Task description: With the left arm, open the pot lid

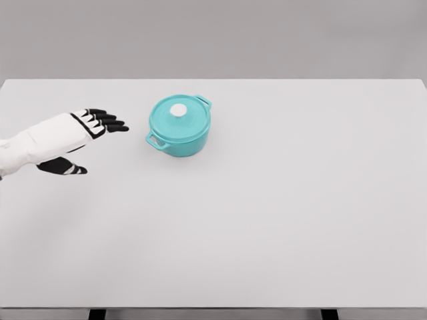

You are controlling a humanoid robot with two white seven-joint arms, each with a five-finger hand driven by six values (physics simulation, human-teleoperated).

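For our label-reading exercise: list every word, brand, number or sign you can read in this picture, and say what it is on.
None: nothing readable shows anywhere.
The teal pot, its lid and the white knob are plain.
The left robot hand bears only black markings, no letters.
The table is blank.

just the one head view, looking down and forward from fairly high over the white table (280, 220); the whole top fits in frame; grey wall beyond the far edge

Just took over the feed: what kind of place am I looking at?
Likely a bare simulated test bench: a plain white table, a blank grey wall behind, and only a teal pot with its lid on near the open left hand.
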